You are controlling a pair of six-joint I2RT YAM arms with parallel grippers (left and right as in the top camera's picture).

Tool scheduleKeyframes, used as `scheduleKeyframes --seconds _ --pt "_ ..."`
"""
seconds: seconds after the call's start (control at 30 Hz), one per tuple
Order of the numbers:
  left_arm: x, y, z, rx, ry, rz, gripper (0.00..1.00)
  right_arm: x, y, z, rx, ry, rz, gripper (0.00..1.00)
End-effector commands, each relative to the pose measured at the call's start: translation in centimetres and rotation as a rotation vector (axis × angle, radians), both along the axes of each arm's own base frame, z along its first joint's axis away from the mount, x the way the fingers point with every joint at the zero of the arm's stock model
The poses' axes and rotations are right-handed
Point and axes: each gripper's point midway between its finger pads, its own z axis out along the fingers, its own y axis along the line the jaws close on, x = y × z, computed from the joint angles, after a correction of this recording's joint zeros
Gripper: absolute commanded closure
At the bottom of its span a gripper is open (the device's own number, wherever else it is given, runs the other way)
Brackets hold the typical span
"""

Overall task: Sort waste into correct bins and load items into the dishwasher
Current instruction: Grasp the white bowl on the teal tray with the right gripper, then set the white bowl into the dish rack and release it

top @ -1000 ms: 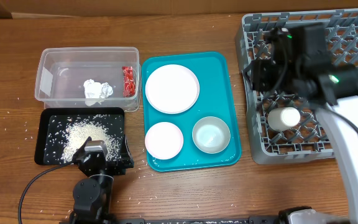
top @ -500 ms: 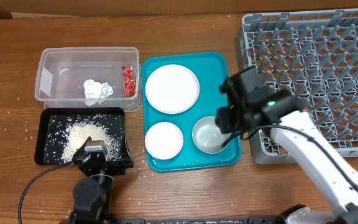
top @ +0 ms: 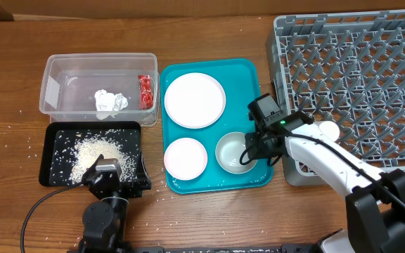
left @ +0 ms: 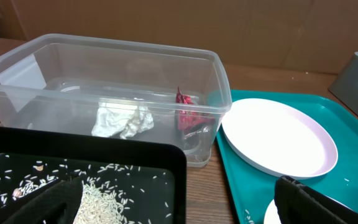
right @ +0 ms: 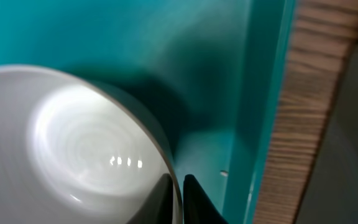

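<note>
- Bowl (top: 232, 152): white and round, so it has no long axis. It sits upright in the near right corner of the teal tray (top: 248, 88).
- Right fingers (right: 197, 202): drawn narrow and pinching the bowl's rim, one inside and one outside the wall. The grip is on the side of the bowl that faces the rack (top: 357, 63).
- Key relation: the rack lies just beyond the tray's right edge, to the right of the held bowl. The right arm is far nearer to both. The likely next move is a lift clear of the tray lip, then a short carry rightward.
- Left fingers (left: 309, 199): spread wide and holding nothing, low over the near edge of the black tray (top: 48, 140), well apart from the bowl.
- Other dishes: the large plate (top: 195, 100) and small plate (top: 185, 157) lie flat on the teal tray.
- Waste: rice (top: 97, 151) is heaped in the black tray, with stray grains on the bench (top: 5, 84). The red wrapper (top: 145, 91) and white wad (top: 110, 100) lie in the clear tub (top: 53, 70).
- Writing: no brand, label or legible text shows in any view.
</note>
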Motion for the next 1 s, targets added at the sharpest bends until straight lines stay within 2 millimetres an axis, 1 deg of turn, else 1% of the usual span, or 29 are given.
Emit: scheduleKeyframes --seconds 0.0,0.07,0.17,0.23,0.33,0.4,0.47,0.53,0.67,0.77,0.83,0.9,0.97 --pt "0.0 0.1 0.1 -0.013 -0.009 0.005 0.0 -0.3 0.7 -0.1 0.04 0.024 -0.013 0.96" --pt "0.0 0.1 0.1 -0.013 -0.009 0.005 0.0 0.2 0.7 0.8 0.052 0.009 -0.037 0.96" --pt "0.0 0.1 0.1 -0.013 -0.009 0.005 0.0 1.5 0.8 3.3 0.064 -0.059 -0.048 0.96" --pt "0.0 0.1 0.1 -0.013 -0.009 0.005 0.0 2.9 0.0 6.1 0.03 -0.152 -0.066 0.96" --pt "0.0 0.1 0.1 -0.013 -0.009 0.005 0.0 5.0 -2.0 10.6 -0.049 -0.32 -0.116 0.96" --pt "0.0 0.1 0.1 -0.013 -0.009 0.005 0.0 5.8 -3.0 13.4 -0.088 -0.418 -0.124 0.96" --pt "0.0 0.1 0.1 -0.013 -0.009 0.005 0.0 6.5 -4.5 16.1 -0.158 -0.526 -0.117 0.96" --pt "0.0 0.1 0.1 -0.013 -0.009 0.005 0.0 7.4 -6.6 18.4 -0.247 -0.634 -0.187 0.96" --pt "0.0 0.1 0.1 -0.013 -0.009 0.005 0.0 8.5 -11.5 22.3 -0.51 -0.816 -0.372 0.96" --pt "0.0 0.1 0.1 -0.013 -0.009 0.005 0.0 8.7 -14.4 24.4 -0.672 -0.9 -0.503 0.96" --pt "0.0 0.1 0.1 -0.013 -0.009 0.005 0.0 9.1 -16.0 25.1 -0.754 -0.935 -0.582 0.96" --pt "0.0 0.1 0.1 -0.013 -0.009 0.005 0.0 9.5 -17.0 24.9 -0.807 -0.932 -0.616 0.96" --pt "0.0 0.1 0.1 -0.013 -0.009 0.005 0.0 10.2 -17.9 23.7 -0.854 -0.891 -0.605 0.96"
